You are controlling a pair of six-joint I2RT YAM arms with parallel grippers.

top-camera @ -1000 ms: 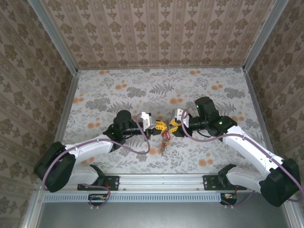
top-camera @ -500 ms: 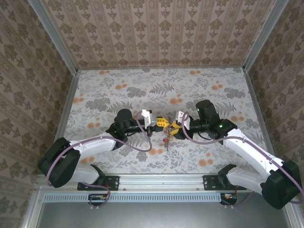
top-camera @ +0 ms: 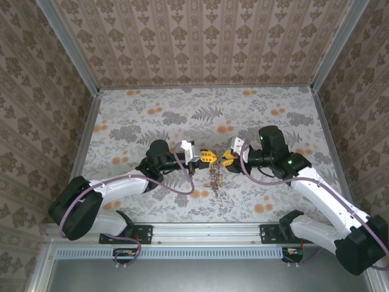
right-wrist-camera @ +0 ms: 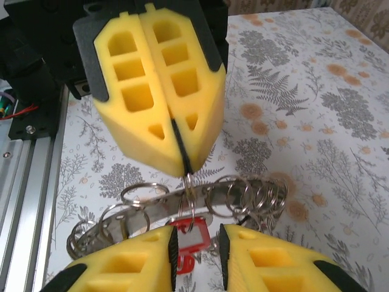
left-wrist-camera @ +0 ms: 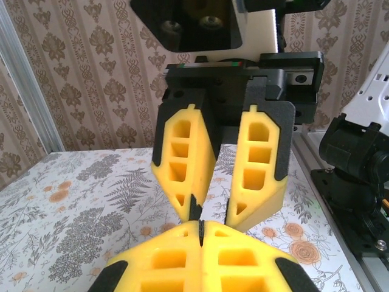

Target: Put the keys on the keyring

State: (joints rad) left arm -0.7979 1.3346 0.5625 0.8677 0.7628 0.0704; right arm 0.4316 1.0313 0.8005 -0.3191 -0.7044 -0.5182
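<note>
Above the table's middle my left gripper (top-camera: 208,158) and right gripper (top-camera: 227,158) meet tip to tip, and a bunch of keys (top-camera: 213,177) hangs under them. In the right wrist view the left gripper (right-wrist-camera: 185,172) is shut on a small wire ring (right-wrist-camera: 191,198). That ring crosses the keyring (right-wrist-camera: 152,207), a curved grey metal band strung with several small rings. A red key tag (right-wrist-camera: 197,234) hangs from the pinched ring, in the gap of my open right gripper (right-wrist-camera: 197,250). In the left wrist view the left gripper (left-wrist-camera: 200,230) is shut, facing the parted right gripper (left-wrist-camera: 214,222).
The floral tabletop (top-camera: 182,115) is walled by patterned panels at the back and sides. An aluminium rail (top-camera: 206,232) with both arm bases runs along the near edge. The hanging keys dangle well above the table surface.
The left gripper rose slightly and then held still. The right gripper shifted slightly right and up, its jaws a little narrower. The key bunch rose slightly.
</note>
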